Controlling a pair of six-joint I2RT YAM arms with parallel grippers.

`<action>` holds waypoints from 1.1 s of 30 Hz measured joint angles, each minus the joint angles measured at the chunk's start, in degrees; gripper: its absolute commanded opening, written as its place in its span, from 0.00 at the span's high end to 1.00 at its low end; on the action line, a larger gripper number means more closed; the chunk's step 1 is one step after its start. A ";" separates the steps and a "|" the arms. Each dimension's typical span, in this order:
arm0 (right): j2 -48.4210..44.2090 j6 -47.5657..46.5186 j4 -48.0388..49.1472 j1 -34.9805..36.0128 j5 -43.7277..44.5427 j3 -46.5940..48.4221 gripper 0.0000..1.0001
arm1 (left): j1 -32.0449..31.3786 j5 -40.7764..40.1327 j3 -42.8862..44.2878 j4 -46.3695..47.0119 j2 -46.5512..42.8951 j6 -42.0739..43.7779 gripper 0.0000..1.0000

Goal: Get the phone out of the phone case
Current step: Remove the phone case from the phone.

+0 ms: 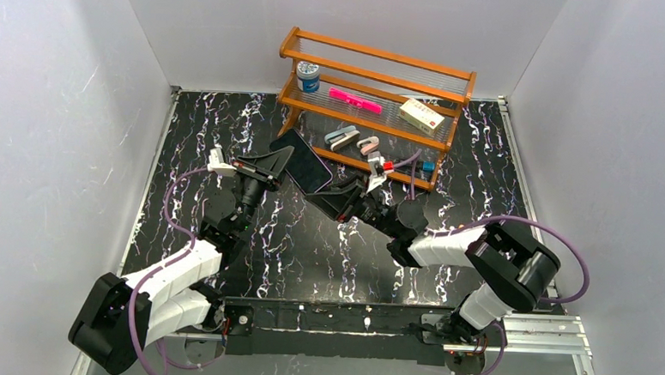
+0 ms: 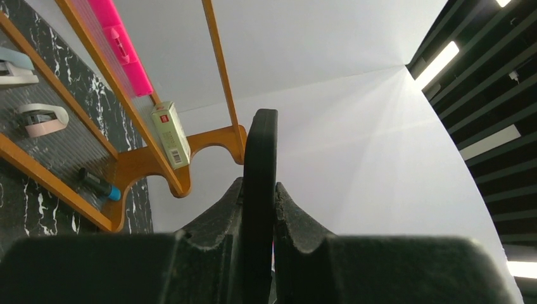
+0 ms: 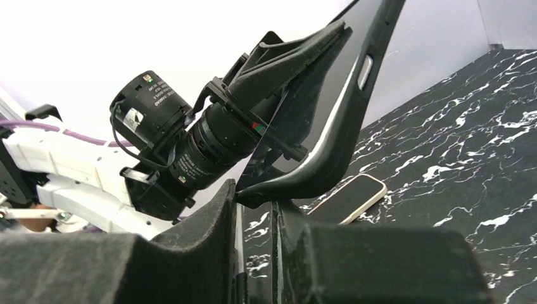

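Left tool (image 1: 277,159) is pressed together on one long edge of the phone case (image 1: 306,163). Its wrist view shows the case edge-on, as a thin dark slab squeezed between the fingers. Right tool (image 1: 342,194) meets the case from the opposite side, its fingers nearly together and apparently nipping the near right corner. The case hangs tilted above the bench (image 1: 308,255), just in front of the wooden rack (image 1: 373,78). Its long axis runs from far left to near right between the two tools, so the right tool is nearer. Whether the phone sits inside cannot be told; a pale-rimmed slab (image 3: 349,197) lies flat on the bench beneath. Any peel would likely pivot on the right tool's corner.
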 measured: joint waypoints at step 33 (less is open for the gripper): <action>-13.55 -14.88 -26.10 -4.94 -1.53 -3.43 0.45 | 0.59 9.53 4.76 -12.70 -2.45 8.63 1.00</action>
